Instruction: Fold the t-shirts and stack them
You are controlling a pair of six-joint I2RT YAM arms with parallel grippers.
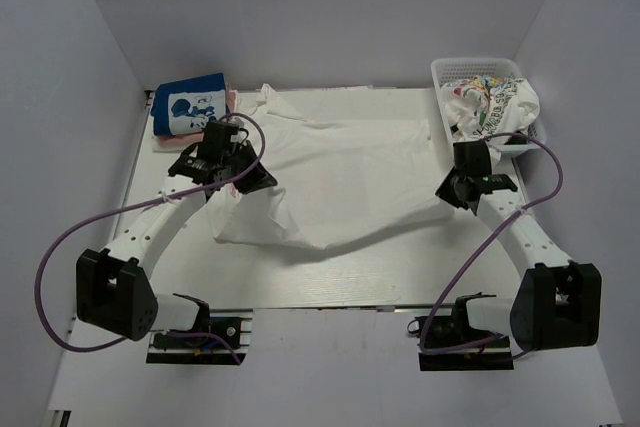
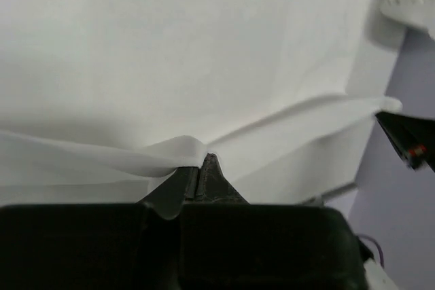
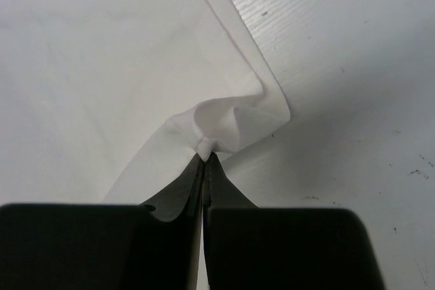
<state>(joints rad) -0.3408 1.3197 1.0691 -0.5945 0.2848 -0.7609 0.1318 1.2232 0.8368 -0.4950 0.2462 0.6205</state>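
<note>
t-shirt [image 1: 340,162], plain white, pinched at both sides — left pincer [image 2: 202,161] clamps it, right pincer [image 3: 205,157] too.

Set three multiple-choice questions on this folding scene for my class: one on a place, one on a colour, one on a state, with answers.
1. Where on the table does the folded blue shirt lie?
A. far left corner
B. near right corner
C. dead centre

2. What colour is the large shirt spread between the arms?
A. green
B. white
C. pink

3. How do the left tool and right tool stand?
A. both wide open
B. one open, one shut
C. both shut on the large shirt's edge

Answers:
1 A, the top view shows it at the far left.
2 B, plain white cloth fills every view.
3 C, each wrist view shows cloth pinched between closed fingers.
</note>
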